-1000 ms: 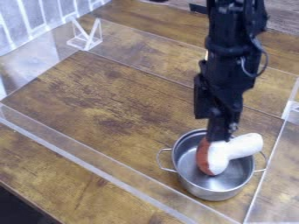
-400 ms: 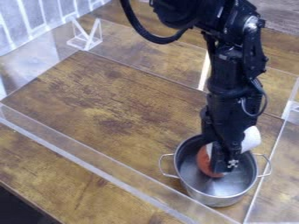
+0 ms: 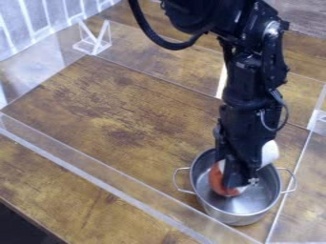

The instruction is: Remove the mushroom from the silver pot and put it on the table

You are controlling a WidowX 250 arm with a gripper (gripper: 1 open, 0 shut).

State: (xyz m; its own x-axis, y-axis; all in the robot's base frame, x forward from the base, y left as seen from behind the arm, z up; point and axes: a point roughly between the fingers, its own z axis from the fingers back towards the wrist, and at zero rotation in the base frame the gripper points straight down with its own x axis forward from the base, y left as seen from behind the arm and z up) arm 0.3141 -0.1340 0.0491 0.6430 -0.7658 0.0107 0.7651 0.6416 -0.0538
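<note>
The silver pot (image 3: 193, 184) stands on the wood-plank table (image 3: 114, 105) near the front right, its loop handle toward the left. Inside it lies the mushroom, its reddish-brown cap (image 3: 223, 179) low in the pot and its white stem (image 3: 272, 152) poking up over the far rim. My gripper (image 3: 242, 175) points straight down and reaches into the pot, right on the mushroom's middle. The black fingers hide the contact, so I cannot see whether they have closed on it.
Clear acrylic walls border the tabletop: one runs along the front (image 3: 102, 176), another along the right side (image 3: 303, 172). A small clear acrylic stand (image 3: 91, 38) sits at the back left.
The arm came down from above the pot until the gripper sat inside it over the mushroom. Over the last half second it has hardly moved.
</note>
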